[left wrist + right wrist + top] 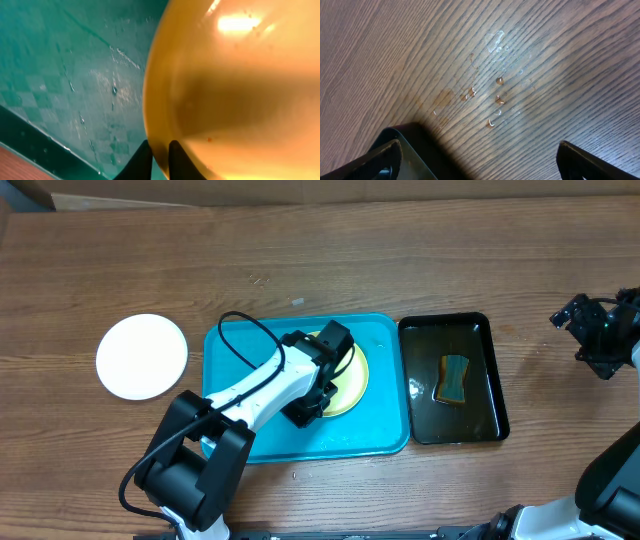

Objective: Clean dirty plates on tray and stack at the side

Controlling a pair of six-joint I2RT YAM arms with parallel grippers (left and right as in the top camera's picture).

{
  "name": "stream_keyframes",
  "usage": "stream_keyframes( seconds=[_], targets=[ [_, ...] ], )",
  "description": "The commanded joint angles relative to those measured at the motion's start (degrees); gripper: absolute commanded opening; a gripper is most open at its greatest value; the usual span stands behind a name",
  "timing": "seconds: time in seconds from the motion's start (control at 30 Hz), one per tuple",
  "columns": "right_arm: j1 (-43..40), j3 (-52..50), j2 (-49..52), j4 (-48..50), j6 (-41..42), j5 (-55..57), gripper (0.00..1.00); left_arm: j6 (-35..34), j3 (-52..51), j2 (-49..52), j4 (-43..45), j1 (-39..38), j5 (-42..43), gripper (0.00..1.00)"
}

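At your L fingers (142,161): closing on rim of yellow plate (240,90), one finger each side of the edge.
Yellow plate: over turquoise tray (385,435); resting or lifted, can't tell.
White plate (142,356): on bench (400,260), well left of L fingers, off the tray.
Your R fingers (387,155): spread wide, nothing btwn, above bench w/ a few drops (495,95).
Black tray (478,430): btwn both sets of fingers, sponge (453,378) inside.

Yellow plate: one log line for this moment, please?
left jaws: closing on yellow plate rim | plate: in tray | right jaws: open, empty
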Motion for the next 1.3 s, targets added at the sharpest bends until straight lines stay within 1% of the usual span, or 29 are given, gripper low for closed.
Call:
stream_keyframes(
  seconds=[0.0,0.23,0.3,0.37,0.47,0.7,0.87,0.9,0.93,1.1,1.27],
  targets=[
    [-0.1,0.8,-0.8,0.3,-0.2,0.2,1.00,3.1,-0.2,1.1,-0.1,2.1,-0.1,0.10],
    [-0.1,0.8,-0.8,0.3,-0.2,0.2,1.00,6.6,-0.2,1.1,0.0,2.8,0.0,0.13],
    [-0.1,0.8,-0.8,0.3,-0.2,0.2,1.00,7.7,-0.2,1.1,0.3,2.9,-0.4,0.11],
    [-0.1,0.8,-0.8,0.3,-0.2,0.2,1.00,9.8,-0.2,1.1,0.9,3.1,-0.6,0.08],
    [-0.1,0.8,-0.8,0.3,-0.2,0.2,1.00,14.2,-0.2,1.1,1.3,4.2,-1.6,0.04],
    [-0.1,0.8,-0.8,0.3,-0.2,0.2,1.00,23.6,-0.2,1.1,1.7,8.0,-4.1,0.04],
    [-0.1,0.8,-0.8,0.3,-0.2,0.2,1.00,36.8,-0.2,1.1,3.7,11.1,-5.0,0.04],
    [-0.1,0.8,-0.8,0.3,-0.2,0.2,1.00,40.8,-0.2,1.1,4.2,12.0,-4.9,0.04],
    [-0.1,0.8,-0.8,0.3,-0.2,0.2,1.00,43.1,-0.2,1.1,4.4,12.6,-4.9,0.04],
    [-0.1,0.8,-0.8,0.3,-0.2,0.2,1.00,49.2,-0.2,1.1,5.2,14.4,-4.9,0.05],
    [-0.1,0.8,-0.8,0.3,-0.2,0.2,1.00,52.4,-0.2,1.1,6.7,15.3,-4.8,0.08]
  ],
)
